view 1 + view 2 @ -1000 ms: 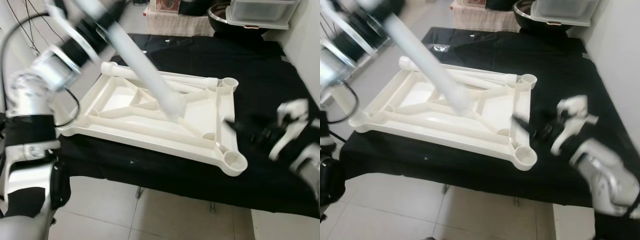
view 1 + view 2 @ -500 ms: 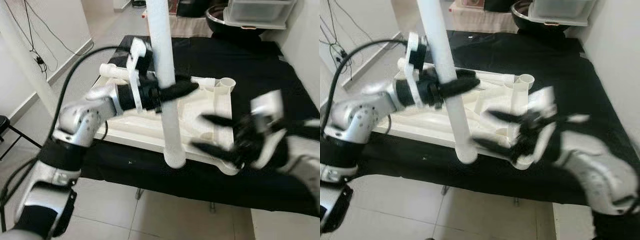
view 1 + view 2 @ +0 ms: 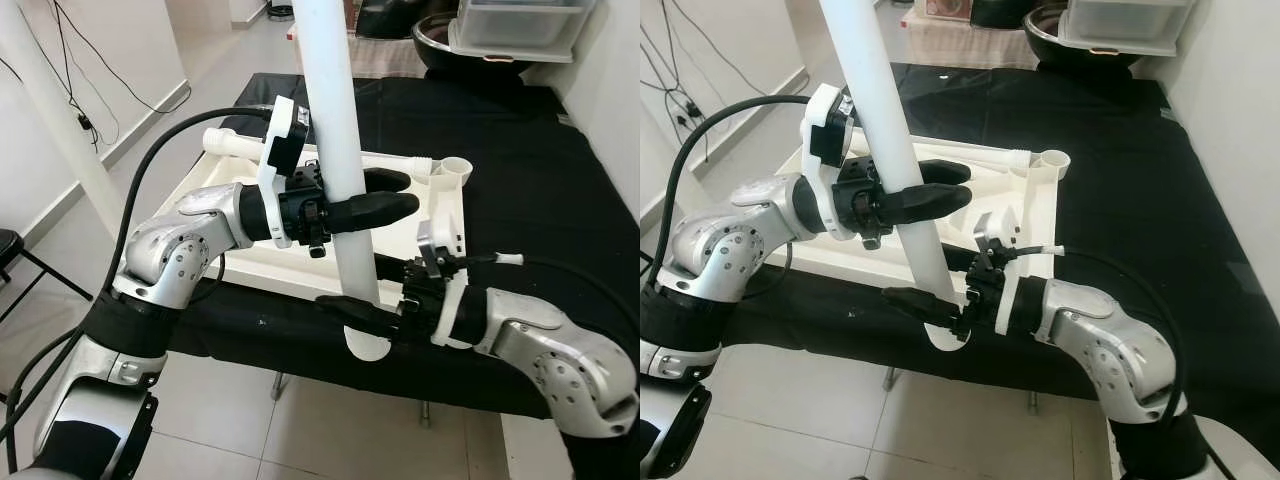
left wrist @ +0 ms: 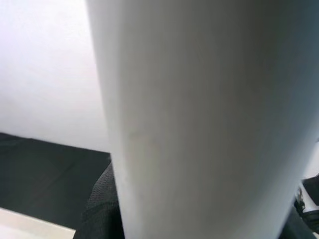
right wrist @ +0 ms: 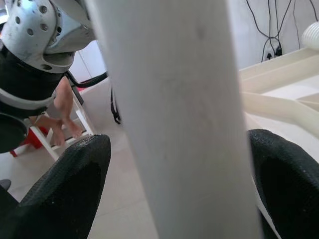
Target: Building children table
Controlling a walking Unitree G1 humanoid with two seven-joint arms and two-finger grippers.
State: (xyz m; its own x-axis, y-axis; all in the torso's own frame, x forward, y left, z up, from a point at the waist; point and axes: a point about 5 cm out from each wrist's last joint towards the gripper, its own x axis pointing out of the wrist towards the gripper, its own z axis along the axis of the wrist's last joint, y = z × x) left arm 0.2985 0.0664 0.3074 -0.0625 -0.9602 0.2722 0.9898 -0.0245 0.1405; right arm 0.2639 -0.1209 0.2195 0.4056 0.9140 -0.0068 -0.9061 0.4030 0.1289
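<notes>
**A:** What has hold of the table leg (image 3: 335,150)?

**B:** The left gripper (image 3: 385,195) pinches it mid-length and keeps it nearly upright. Just below, the right gripper (image 3: 925,305) has its fingers spread on either side of the leg's lower end. Whether they touch it I can't quite tell.

**A:** And the tabletop?

**B:** The upturned table frame (image 3: 235,260) lies beyond both grippers on the black-covered table (image 3: 520,150), with its open corner socket (image 3: 458,168) farther off.

**A:** What's the risk?

**B:** In my judgement, the leg could pivot in that single pinch. If the right closes off-centre, the leg may tilt and miss the socket or knock the frame.
</notes>
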